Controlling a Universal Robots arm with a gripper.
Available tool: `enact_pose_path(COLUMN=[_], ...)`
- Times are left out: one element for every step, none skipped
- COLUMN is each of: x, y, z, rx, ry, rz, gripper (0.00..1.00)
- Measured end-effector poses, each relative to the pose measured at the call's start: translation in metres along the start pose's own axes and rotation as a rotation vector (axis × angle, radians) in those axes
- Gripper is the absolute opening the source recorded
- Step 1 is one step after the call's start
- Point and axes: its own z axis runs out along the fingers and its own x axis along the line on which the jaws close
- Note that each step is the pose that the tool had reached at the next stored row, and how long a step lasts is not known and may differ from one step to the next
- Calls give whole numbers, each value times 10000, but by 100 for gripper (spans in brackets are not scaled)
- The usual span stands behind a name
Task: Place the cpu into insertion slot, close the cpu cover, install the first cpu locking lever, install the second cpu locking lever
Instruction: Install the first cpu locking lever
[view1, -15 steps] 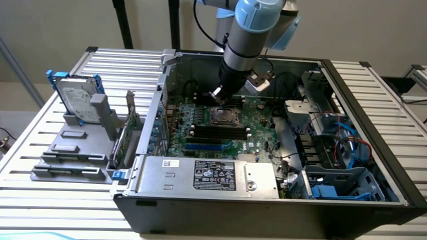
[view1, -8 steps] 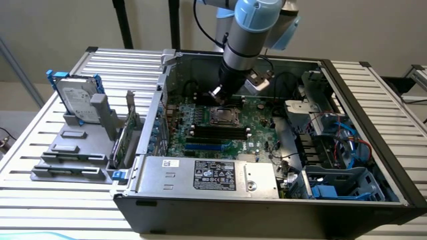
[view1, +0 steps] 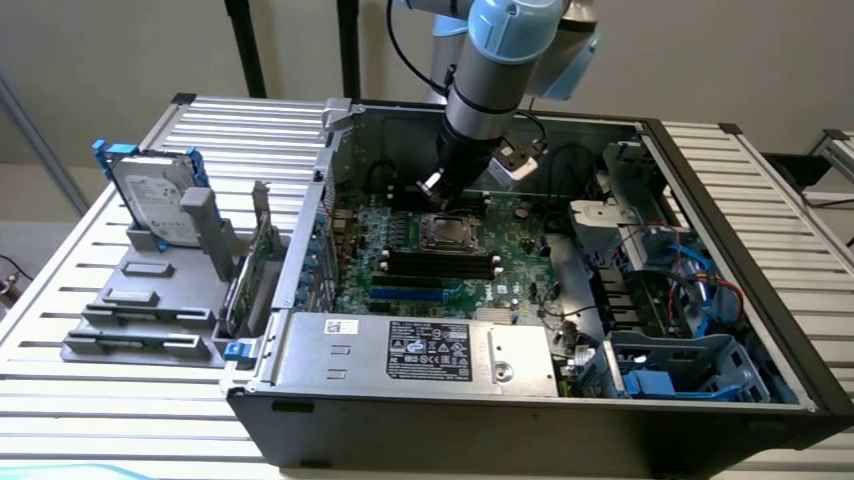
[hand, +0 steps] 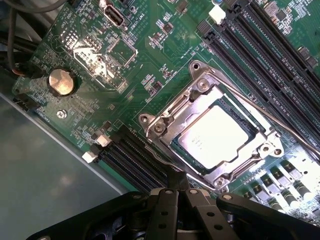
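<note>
Located the cpu (hand: 216, 137) seated flat and face up in the insertion slot (hand: 175, 146), on the green motherboard (hand: 150, 60) inside the open computer case (view1: 534, 430) on the slatted bench (view1: 761, 180). Found the cpu cover (hand: 186, 111) down over the chip, with the pale metal face showing through the square window. Noted one thin locking lever (hand: 272, 119) lying along the cover edge nearest the long black memory slots (hand: 260, 45); could not tell whether hooked under a catch.

Found the pincer (hand: 175, 175) narrow, fingertips drawn together with nothing seen between, placed at the socket edge on the side away from that lever. Could not tell contact from clearance there.

Judged the hazards as follows:

- Slipping of the narrow tip off a thin, springy rod, caused by off-centre contact; probable result, a strike on small components just beside the socket.
- Spring-back of a lever, caused by release short of the catch.
- Bent socket contacts or a stressed board, caused by downward force on a cover not fully seated.
</note>
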Motion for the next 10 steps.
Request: enact_pose_path(x=[0, 0, 1, 1, 2, 4, 5, 8, 11, 14], y=[0, 0, 0, 1, 2, 4, 5, 8, 11, 14], z=[0, 0, 0, 1, 1, 2, 3, 3, 3, 4], rx=[0, 0, 0, -1, 0, 0, 0, 0, 0, 1], ry=[0, 0, -1, -1, -1, 0, 0, -1, -1, -1], rz=[0, 1, 2, 2, 0, 0, -1, -2, -3, -5], gripper=[11, 11, 11, 11, 11, 11, 11, 11, 11, 11])
